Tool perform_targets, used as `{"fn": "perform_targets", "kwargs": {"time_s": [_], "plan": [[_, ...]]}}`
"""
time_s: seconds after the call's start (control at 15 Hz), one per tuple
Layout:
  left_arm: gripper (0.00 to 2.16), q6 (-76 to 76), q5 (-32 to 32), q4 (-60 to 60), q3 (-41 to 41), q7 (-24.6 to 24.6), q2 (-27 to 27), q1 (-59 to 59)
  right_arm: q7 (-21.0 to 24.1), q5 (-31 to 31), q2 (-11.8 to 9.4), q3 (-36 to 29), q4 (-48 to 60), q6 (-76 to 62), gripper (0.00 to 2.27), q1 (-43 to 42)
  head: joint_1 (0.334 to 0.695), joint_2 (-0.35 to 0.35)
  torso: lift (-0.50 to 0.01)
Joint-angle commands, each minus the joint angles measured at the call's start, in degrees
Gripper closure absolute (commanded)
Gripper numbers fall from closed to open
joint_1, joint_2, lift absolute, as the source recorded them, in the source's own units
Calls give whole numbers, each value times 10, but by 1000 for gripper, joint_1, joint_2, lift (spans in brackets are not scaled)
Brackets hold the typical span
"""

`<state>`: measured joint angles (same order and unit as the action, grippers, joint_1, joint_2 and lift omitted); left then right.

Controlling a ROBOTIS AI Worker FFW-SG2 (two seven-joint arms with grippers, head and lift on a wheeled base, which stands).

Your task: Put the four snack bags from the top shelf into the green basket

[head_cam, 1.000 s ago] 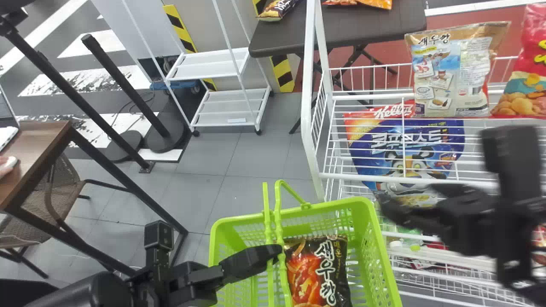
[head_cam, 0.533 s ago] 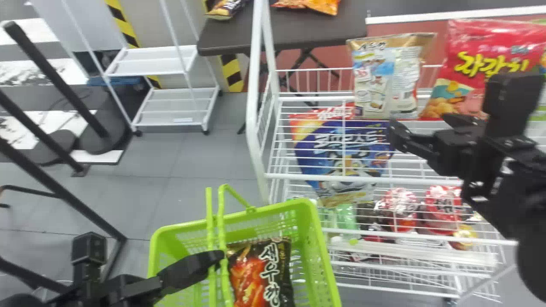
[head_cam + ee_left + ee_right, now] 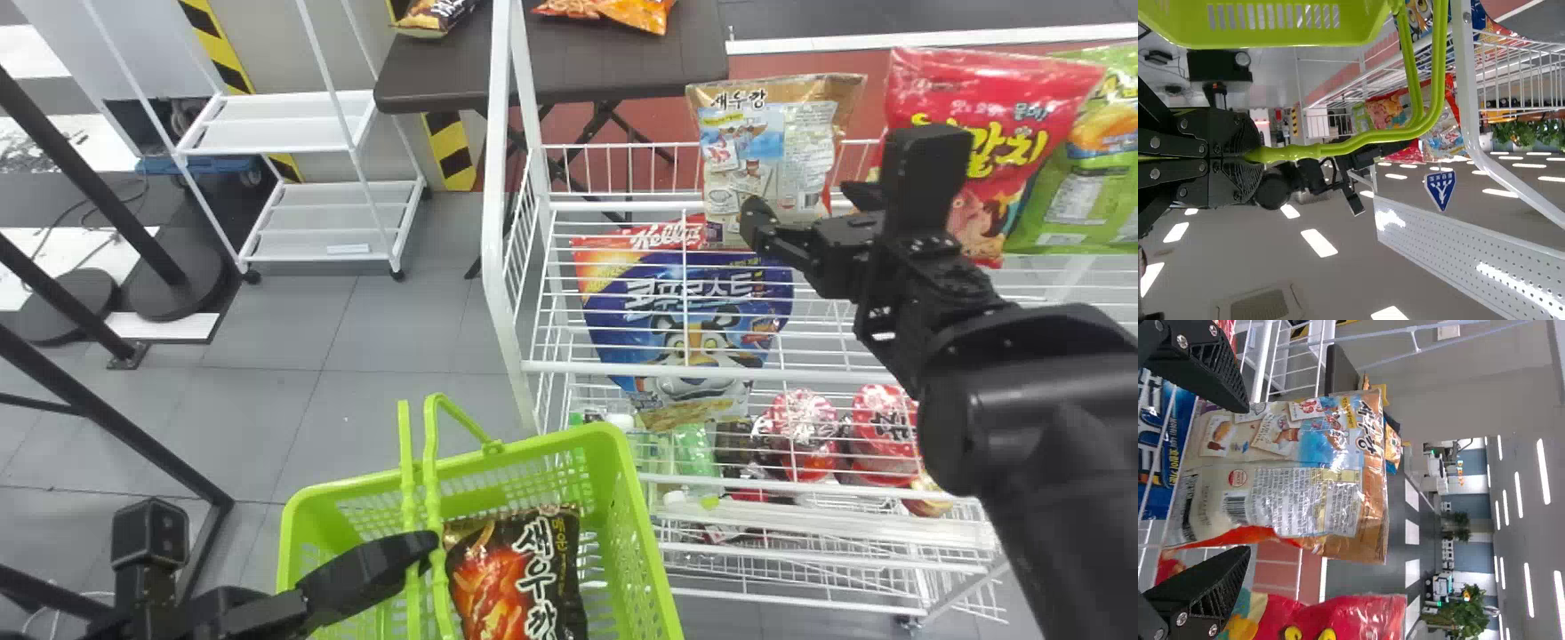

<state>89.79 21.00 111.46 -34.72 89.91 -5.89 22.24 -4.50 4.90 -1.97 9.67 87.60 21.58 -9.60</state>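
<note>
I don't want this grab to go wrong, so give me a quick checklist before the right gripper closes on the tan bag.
1. Tan bag upright on the top shelf: ok.
2. Right gripper open, a finger toward each side of the bag: ok.
3. Fingers far enough forward to catch the bag: cannot tell.
4. Left gripper shut on the basket handle: ok.
5. Room in the green basket: ok, one black bag with space beside it.
6. All four bags in the basket: not ok; the tan, red and green ones are on the shelf.
</note>
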Motion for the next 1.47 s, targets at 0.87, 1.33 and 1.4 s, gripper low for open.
{"fn": "perform_targets", "kwargs": {"time_s": [0.87, 1.33, 1.4], "plan": [[2142, 2, 1, -7, -4, 7, -4, 5, -6, -5, 5, 12, 5, 9, 2253, -4, 695, 164, 0], [2142, 2, 0, -8, -7, 7, -2, -2, -23, 46, -12, -28, 345, 97, 2253, 214, 695, 156, 0], [2142, 2, 0, -8, -6, 7, -2, -4, -30, 49, -13, -26, 387, 106, 2253, 252, 695, 159, 0]]}}
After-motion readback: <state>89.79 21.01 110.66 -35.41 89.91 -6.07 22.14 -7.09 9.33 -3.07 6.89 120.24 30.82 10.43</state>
